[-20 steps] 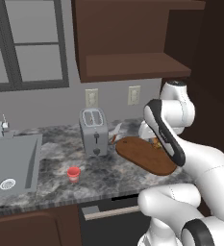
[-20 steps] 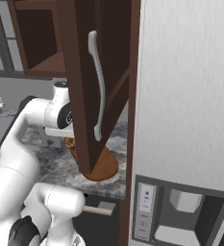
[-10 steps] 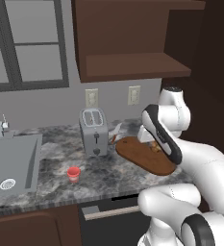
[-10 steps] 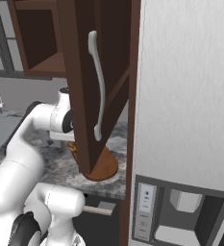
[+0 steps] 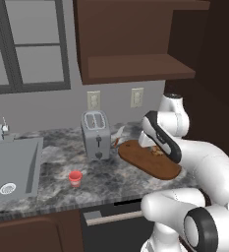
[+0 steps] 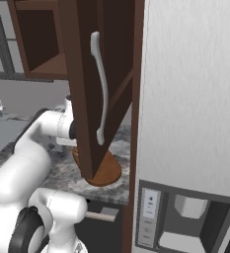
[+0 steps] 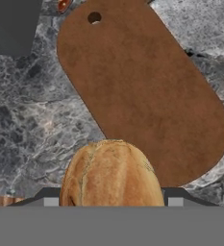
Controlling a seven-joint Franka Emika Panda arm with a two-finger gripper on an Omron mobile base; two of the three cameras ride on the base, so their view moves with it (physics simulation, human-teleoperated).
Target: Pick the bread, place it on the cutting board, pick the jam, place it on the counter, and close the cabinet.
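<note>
My gripper (image 7: 112, 200) is shut on the bread (image 7: 112, 174), a golden-brown round loaf that sits between the fingertips. It hangs over the near edge of the cutting board (image 7: 142, 91), a long oval reddish-brown board lying flat on the marbled counter (image 7: 27, 120). From the left base view, a sliver of the bread (image 5: 157, 151) shows behind my forearm, above the cutting board (image 5: 148, 162). A small red jar, the jam (image 5: 75, 178), stands on the counter (image 5: 52, 157) in front of the toaster. The cabinet (image 5: 130, 49) is open, and its door (image 6: 87, 84) swings out with the silver handle (image 6: 102, 89) facing me.
A grey toaster (image 5: 96, 134) stands left of the board, and a sink (image 5: 10, 167) lies at the far left. The open door hangs over the board's right end (image 6: 104, 170). A tall pale unit (image 6: 190, 99) walls off the right side.
The arm has shifted slightly, bringing the bread a little lower over the board. The grip on it is unchanged.
</note>
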